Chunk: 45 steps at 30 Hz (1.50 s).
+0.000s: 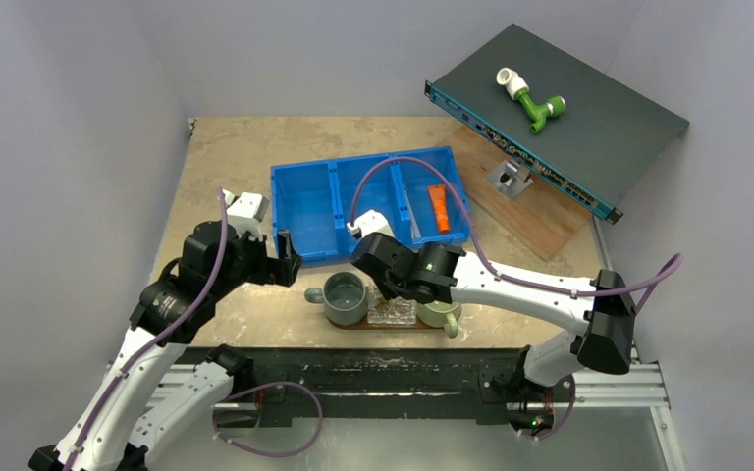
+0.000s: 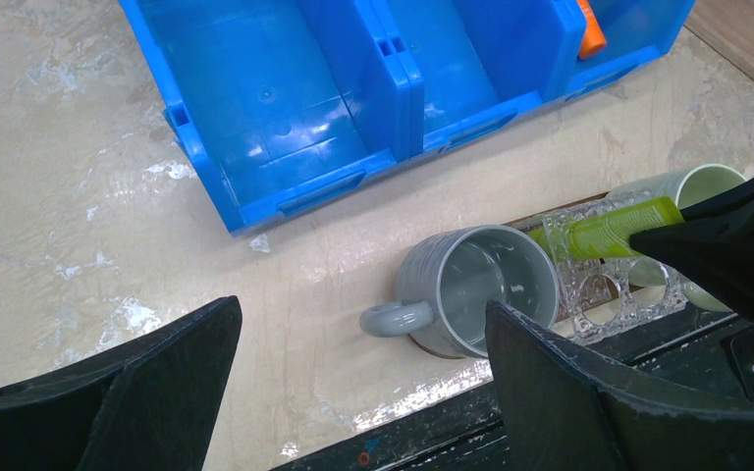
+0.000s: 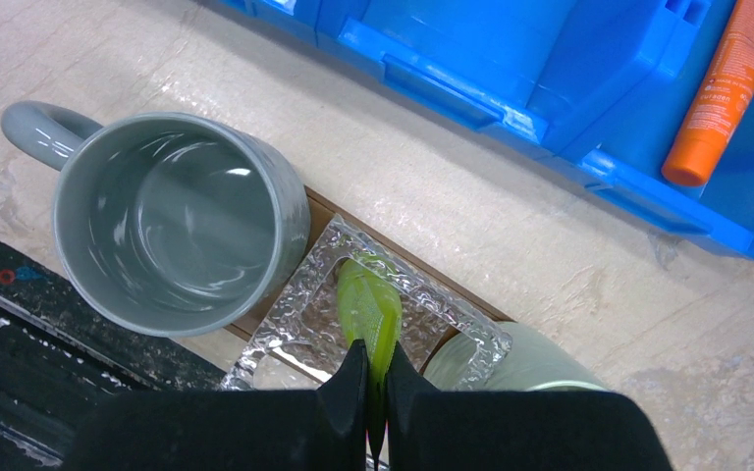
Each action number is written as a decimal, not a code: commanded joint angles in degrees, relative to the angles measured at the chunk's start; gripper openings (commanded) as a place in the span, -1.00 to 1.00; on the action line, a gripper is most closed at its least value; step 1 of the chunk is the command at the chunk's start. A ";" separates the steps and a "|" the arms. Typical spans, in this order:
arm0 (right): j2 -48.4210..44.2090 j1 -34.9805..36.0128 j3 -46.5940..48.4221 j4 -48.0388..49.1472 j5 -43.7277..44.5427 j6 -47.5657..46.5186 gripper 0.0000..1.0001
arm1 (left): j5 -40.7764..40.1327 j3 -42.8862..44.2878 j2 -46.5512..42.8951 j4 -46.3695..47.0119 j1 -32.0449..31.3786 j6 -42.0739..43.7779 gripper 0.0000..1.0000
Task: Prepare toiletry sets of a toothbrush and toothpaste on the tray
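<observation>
Both arms (image 1: 520,285) wear white shells, black joints and looping purple cables (image 1: 393,160)

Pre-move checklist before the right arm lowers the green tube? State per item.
1. Grip: ok. The right fingers are shut on the green tube.
2. Tube over target: ok. It hangs over the clear holder, between the grey mug and the pale green mug.
3. Tube tip lined up with a holder opening: cannot tell.
4. Left arm out of the way: ok. The left fingers are open, hold nothing and are off to the side of the grey mug.
5. Orange tube out of the bin: not ok. It lies in an end compartment of the blue bin.
6. Toothbrushes located: cannot tell. None shows in any view.
</observation>
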 commanded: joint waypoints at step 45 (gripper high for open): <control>0.51 -0.71 2.94 2.37 0.87 1.93 -0.56 | 0.06 -0.58 -0.39 2.52 0.35 0.99 0.88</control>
